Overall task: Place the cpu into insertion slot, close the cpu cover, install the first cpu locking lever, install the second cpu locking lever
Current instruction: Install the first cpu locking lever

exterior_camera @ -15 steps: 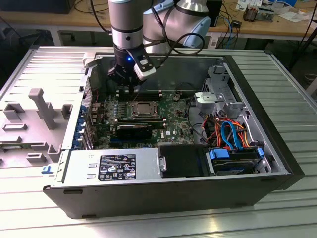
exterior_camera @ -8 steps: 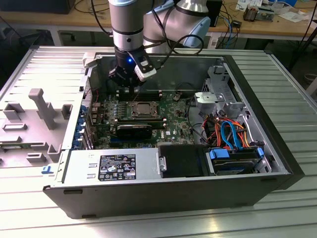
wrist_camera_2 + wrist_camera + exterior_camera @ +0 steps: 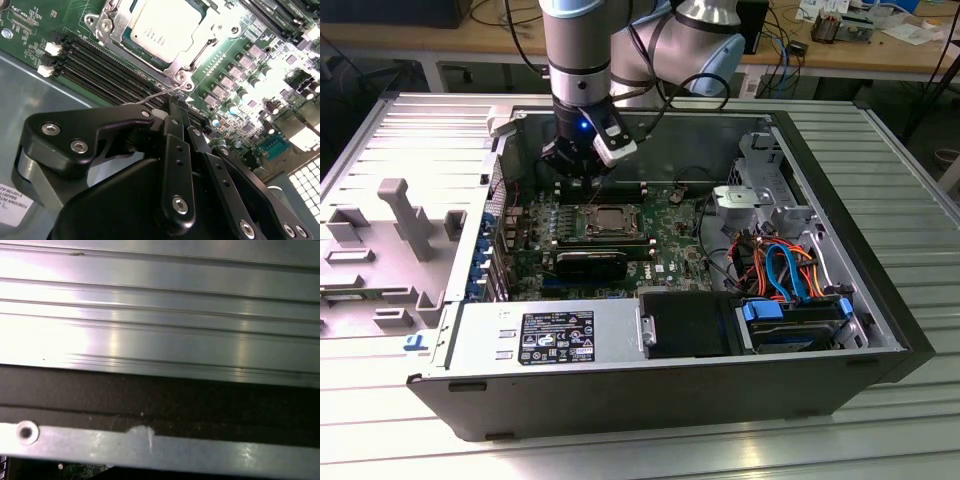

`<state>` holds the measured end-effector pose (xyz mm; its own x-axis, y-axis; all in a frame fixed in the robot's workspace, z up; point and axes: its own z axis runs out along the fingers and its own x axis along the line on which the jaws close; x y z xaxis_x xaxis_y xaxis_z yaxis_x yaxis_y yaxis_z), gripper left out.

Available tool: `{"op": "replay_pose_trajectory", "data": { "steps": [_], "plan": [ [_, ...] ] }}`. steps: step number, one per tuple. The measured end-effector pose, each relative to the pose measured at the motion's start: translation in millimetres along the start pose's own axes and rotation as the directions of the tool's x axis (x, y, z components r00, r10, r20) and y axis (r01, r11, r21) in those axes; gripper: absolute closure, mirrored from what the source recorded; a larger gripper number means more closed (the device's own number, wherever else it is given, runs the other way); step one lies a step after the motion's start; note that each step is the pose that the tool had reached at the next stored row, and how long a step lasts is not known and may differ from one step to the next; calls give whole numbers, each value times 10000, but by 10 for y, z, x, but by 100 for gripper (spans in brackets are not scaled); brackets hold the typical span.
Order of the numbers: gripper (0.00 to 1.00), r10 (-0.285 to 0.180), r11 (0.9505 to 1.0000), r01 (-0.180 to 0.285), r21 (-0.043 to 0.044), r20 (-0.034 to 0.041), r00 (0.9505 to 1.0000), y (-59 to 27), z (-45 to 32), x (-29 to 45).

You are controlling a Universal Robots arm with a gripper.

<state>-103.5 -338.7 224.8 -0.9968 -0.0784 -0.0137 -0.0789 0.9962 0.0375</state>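
Gripper (image 3: 172, 107) fingers are pressed close together with almost no gap between them, their tips meeting at a thin silver wire lever (image 3: 161, 93) beside the socket; whether they are actually pinching the wire or only touching it cannot be told. In the exterior view the gripper (image 3: 582, 172) is hanging inside the open computer case (image 3: 880, 330), over the far edge of the green motherboard (image 3: 665, 255).

Just ahead of the fingertips in the second wrist view, the cpu (image 3: 165, 30) is lying flat in the insertion slot (image 3: 142, 50), its silver top showing through the square opening of the cpu cover (image 3: 187, 52), which is lying down over it. Between the fingertips and the socket, the long black memory slots (image 3: 100, 70) are running side by side, and the wire lever is reaching across them toward the corner of the cover. In the exterior view the cpu (image 3: 613, 216) is sitting just below and in front of the gripper, near the middle of the board.

Beyond the wrist, the first wrist view is looking at the ribbed metal table (image 3: 160, 315) and a strip of the case's rim (image 3: 160, 447).
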Motion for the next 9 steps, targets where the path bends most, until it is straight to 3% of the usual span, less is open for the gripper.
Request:
{"op": "replay_pose_trajectory", "data": {
  "steps": [9],
  "plan": [
    [89,-77,9999,77,64,-9,10000,-12,46,-130]
  ]
}}
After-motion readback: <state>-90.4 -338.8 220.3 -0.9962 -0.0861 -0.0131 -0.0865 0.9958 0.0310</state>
